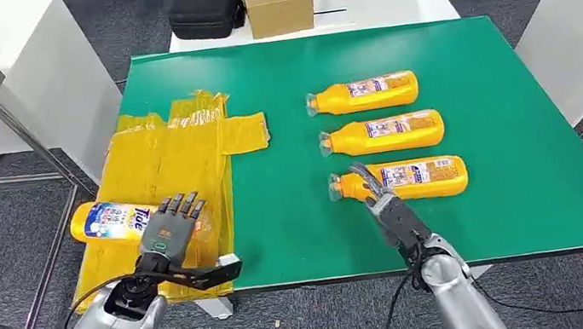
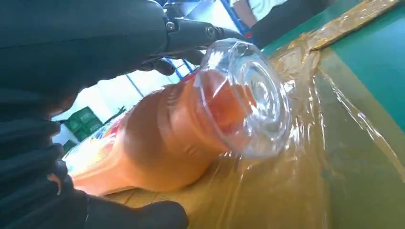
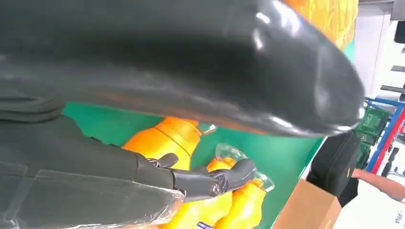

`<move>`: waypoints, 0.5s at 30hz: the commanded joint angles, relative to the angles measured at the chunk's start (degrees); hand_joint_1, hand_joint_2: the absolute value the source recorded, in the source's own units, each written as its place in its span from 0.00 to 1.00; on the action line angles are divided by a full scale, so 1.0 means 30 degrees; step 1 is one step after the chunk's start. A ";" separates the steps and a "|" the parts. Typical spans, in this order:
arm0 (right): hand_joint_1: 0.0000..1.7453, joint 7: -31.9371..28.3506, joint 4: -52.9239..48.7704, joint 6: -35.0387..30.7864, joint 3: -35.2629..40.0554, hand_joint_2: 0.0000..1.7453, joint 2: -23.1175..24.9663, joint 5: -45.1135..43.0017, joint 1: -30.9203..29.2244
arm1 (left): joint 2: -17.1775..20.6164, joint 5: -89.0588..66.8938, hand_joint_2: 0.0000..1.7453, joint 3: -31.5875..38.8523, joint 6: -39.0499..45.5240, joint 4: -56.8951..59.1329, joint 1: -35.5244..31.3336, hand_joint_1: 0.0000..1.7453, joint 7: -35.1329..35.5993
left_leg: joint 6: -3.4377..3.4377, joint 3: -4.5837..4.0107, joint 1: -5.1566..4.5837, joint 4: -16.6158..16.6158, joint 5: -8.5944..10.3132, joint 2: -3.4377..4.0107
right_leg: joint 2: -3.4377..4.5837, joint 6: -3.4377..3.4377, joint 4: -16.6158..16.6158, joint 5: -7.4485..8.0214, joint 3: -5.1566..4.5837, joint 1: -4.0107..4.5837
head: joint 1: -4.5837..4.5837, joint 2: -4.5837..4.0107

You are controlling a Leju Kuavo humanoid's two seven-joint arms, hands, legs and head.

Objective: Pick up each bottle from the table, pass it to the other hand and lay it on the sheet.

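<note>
- 1 bottle on the sheet is lying on its side on the yellow sheet, clear cap toward the table centre.
- The left hand is laid over that bottle's neck end, fingers draped across it. Whether it is gripped or just rested on cannot be told; in the left wrist view the fingers arch over the cap with a gap visible.
- 3 bottles are left in a column on the green table: far bottle, middle bottle, near bottle.
- The right hand is above the near bottle's cap end, fingers spread and not closed; nothing is held. In the right wrist view the fingers sit well above the neck.
- Judged step: release on the left, grasp of the near bottle on the right.
- The left fingers should be lifted straight off so the bottle is not rolled off the slick sheet.
- The right grasp is better taken on the body, past the neck; the cap end is narrow and likely to slip.
- The middle bottle lies close; the fingers should be kept clear of it.
</note>
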 commanded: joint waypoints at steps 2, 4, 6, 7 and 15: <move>0.00 -0.0093 0.0613 -0.0067 -0.0508 0.00 -0.0263 -0.0079 -0.0197 | 0.1085 0.0017 1.00 -0.1226 -0.0344 -0.1254 0.0976 0.00 -0.0222 | -0.0026 0.0056 0.0007 -0.0013 -0.0024 0.0029 | 0.0021 -0.0024 -0.0014 -0.0017 0.0050 0.0009 | -0.0006 0.0000; 0.00 -0.0093 0.0613 -0.0067 -0.0508 0.00 -0.0263 -0.0079 -0.0197 | 0.1085 0.0017 1.00 -0.1226 -0.0344 -0.1254 0.0976 0.00 -0.0222 | -0.0043 0.0091 0.0028 -0.0005 -0.0050 0.0044 | 0.0030 -0.0041 -0.0018 -0.0034 0.0088 0.0031 | 0.0000 0.0000; 0.00 -0.0093 0.0613 -0.0067 -0.0508 0.00 -0.0263 -0.0079 -0.0197 | 0.1085 0.0017 1.00 -0.1226 -0.0344 -0.1254 0.0976 0.00 -0.0222 | -0.0028 0.0056 0.0013 -0.0008 -0.0027 0.0020 | 0.0012 -0.0027 -0.0014 -0.0022 0.0055 0.0015 | 0.0000 0.0000; 0.00 -0.0093 0.0613 -0.0067 -0.0508 0.00 -0.0263 -0.0079 -0.0197 | 0.1085 0.0017 1.00 -0.1226 -0.0344 -0.1254 0.0976 0.00 -0.0222 | -0.0026 0.0050 0.0010 -0.0007 -0.0024 0.0021 | 0.0014 -0.0026 -0.0011 -0.0020 0.0049 0.0012 | 0.0000 0.0000; 0.00 0.0307 -0.0131 0.0015 -0.0547 0.00 0.0003 -0.0005 0.0104 | 0.0826 0.0117 1.00 -0.0112 0.0711 -0.3660 0.1489 0.00 0.0406 | -0.0024 0.0022 0.0014 0.0003 -0.0021 0.0018 | 0.0011 -0.0023 -0.0004 -0.0016 0.0023 0.0016 | -0.0007 0.0000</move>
